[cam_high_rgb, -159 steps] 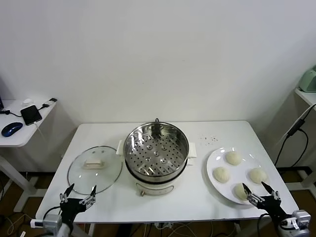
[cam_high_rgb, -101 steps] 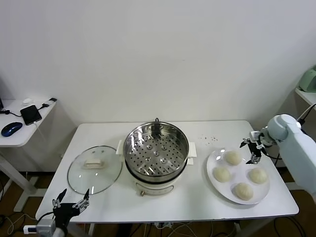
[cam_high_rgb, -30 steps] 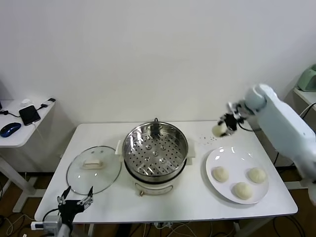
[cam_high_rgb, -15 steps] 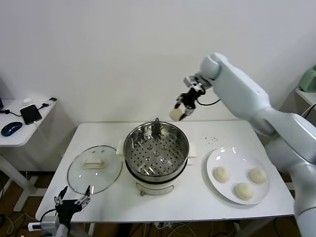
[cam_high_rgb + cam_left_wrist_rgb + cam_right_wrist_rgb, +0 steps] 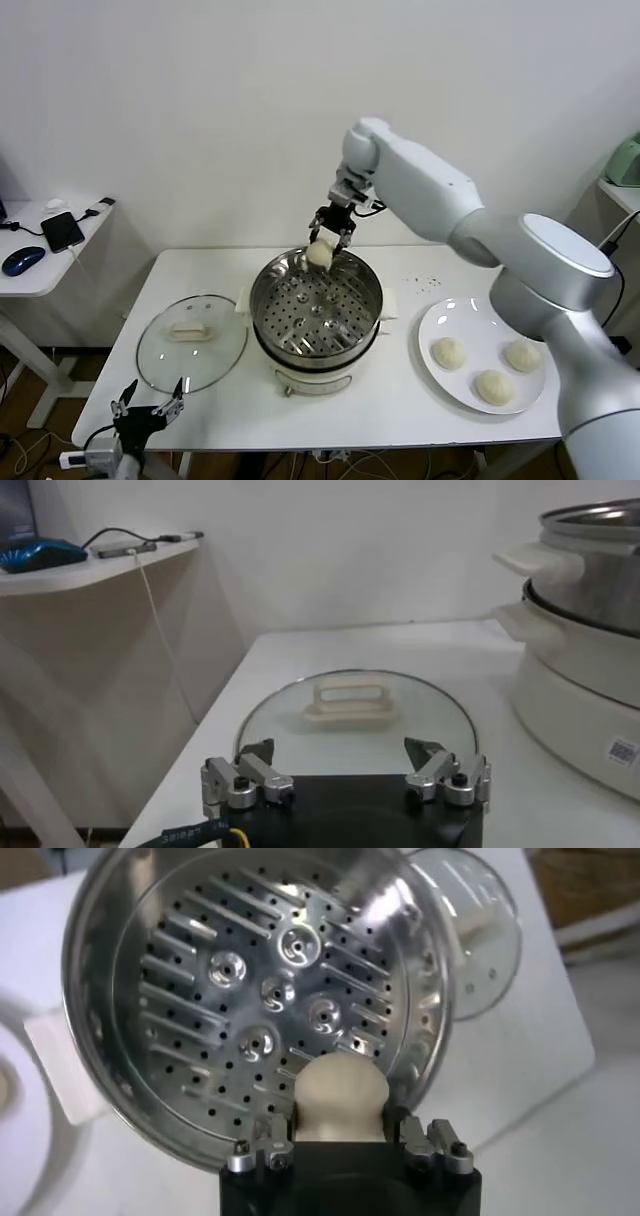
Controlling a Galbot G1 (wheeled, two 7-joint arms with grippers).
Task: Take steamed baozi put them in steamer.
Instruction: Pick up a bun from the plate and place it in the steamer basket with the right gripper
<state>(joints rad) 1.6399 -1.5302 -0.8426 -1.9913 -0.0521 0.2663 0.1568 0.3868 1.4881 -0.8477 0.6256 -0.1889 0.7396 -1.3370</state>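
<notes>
My right gripper [image 5: 324, 243] is shut on a cream-white baozi [image 5: 319, 254] and holds it above the far rim of the steel steamer [image 5: 372, 290]. In the right wrist view the baozi [image 5: 339, 1098] sits squeezed between the jaws, over the edge of the steamer's perforated tray [image 5: 190, 988], which holds nothing. Three more baozi [image 5: 448, 352] lie on the white plate [image 5: 455, 312] at the right. My left gripper [image 5: 148, 406] is open and empty above the table's front left edge; the left wrist view shows it [image 5: 345, 770] just before the glass lid [image 5: 350, 720].
The glass lid [image 5: 191, 341] with a cream handle lies flat left of the steamer. A side table [image 5: 45, 262] with a phone and a mouse stands at far left. Dark specks [image 5: 422, 282] dot the table behind the plate.
My right arm has carried the baozi leftward from beyond the steamer's right rear and lowered it over the far rim. The left gripper has stayed in place.
</notes>
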